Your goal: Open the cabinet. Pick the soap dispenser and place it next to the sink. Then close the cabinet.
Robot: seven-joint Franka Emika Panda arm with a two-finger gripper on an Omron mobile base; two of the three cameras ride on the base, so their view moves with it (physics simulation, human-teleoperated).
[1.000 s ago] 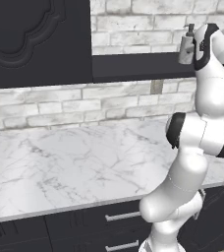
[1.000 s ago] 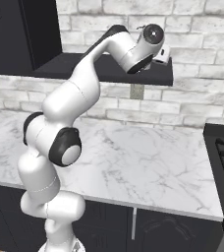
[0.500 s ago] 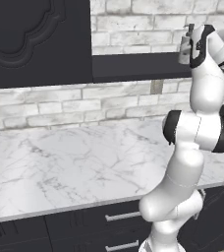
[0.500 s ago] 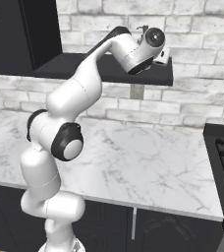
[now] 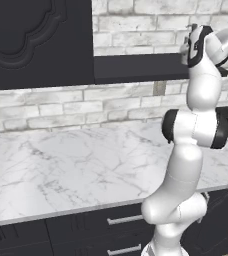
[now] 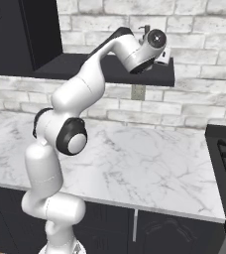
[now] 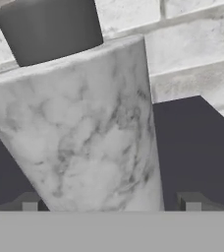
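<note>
We see the light-grey marbled cylindrical soap dispenser (image 7: 79, 128) with its dark grey pump head standing on the flat black shelf board (image 5: 136, 67) of the matte black wall cabinet (image 5: 36, 42). Our two-finger gripper (image 7: 109, 199) is spread open, one fingertip (image 7: 190, 201) on each side of it, against the whitish brick wall (image 7: 192, 54).

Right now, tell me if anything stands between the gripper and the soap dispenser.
Nothing visible does. In the hand view the soap dispenser stands on the cabinet shelf right in front of the gripper, between its two fingertips, with the brick wall behind it.
</note>
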